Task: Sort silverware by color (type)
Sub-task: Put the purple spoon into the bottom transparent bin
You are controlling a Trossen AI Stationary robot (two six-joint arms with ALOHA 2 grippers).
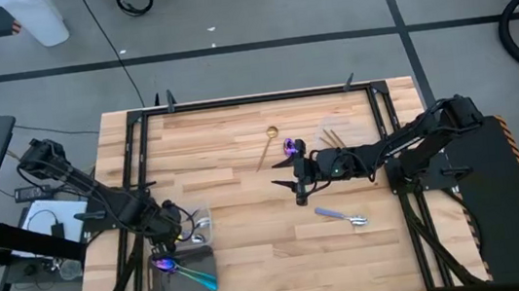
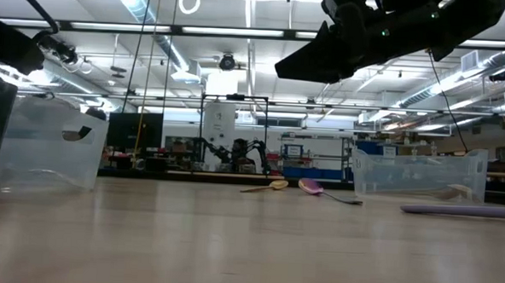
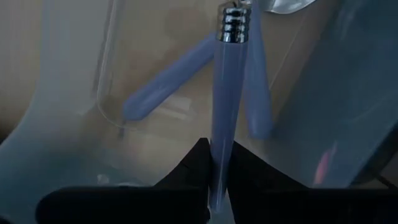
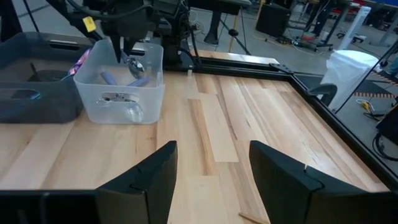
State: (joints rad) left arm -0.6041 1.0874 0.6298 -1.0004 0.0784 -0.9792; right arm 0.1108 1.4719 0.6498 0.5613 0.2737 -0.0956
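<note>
Half-hidden lavender spoon (image 3: 227, 118) (jaws gripping).

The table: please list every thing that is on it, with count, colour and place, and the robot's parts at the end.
Gold spoon: one, gold, far middle of the table.
Purple spoon: one, iridescent purple, beside the gold spoon.
Lavender spoon: one, lavender handle, near right.
Gold sticks: about two, gold, far right.
Clear trays: two, one far right, one near left, lavender spoons inside.
Grey tray: one, dark, near left corner, purple-teal spoons inside.
Left gripper: over the near left clear tray, fingers shut on a lavender handle.
Right gripper: above the table's middle, fingers open, empty.
</note>
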